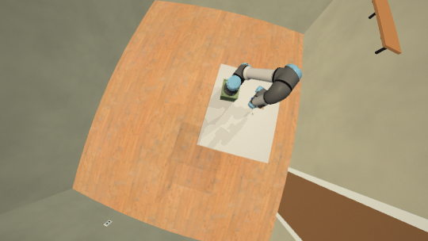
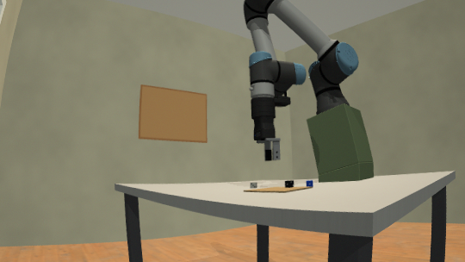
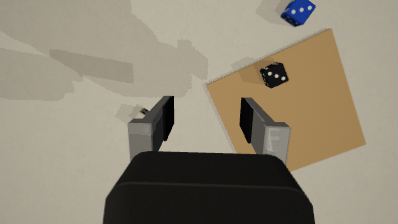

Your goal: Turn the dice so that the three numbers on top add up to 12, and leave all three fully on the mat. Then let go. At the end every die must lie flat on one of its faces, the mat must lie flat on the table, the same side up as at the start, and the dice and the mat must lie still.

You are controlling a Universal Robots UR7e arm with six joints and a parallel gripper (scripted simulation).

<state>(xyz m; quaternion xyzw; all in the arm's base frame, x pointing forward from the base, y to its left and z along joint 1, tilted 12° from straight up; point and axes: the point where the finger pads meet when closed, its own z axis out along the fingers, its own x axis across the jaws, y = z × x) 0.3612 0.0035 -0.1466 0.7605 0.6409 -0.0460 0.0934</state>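
While the pincer (image 3: 206, 122) hangs with its fingers spread wide and nothing between them, a pale die (image 3: 141, 113) peeks out just left of its left finger on the counter (image 3: 75, 165). Ahead to the right, a black die (image 3: 274, 74) sits on the tan mat (image 3: 320, 110), and a blue die (image 3: 298, 12) lies farther off it. They look small, rigid and light, likely slippery; opposite flat faces seem the best hold.

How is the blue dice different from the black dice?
The blue die is blue, while the black die is black. The black die sits on the tan mat, near its edge; the blue die lies off the mat, on the pale table. Both are small cubes with white dots, each showing three dots on one face, and the open gripper touches neither.
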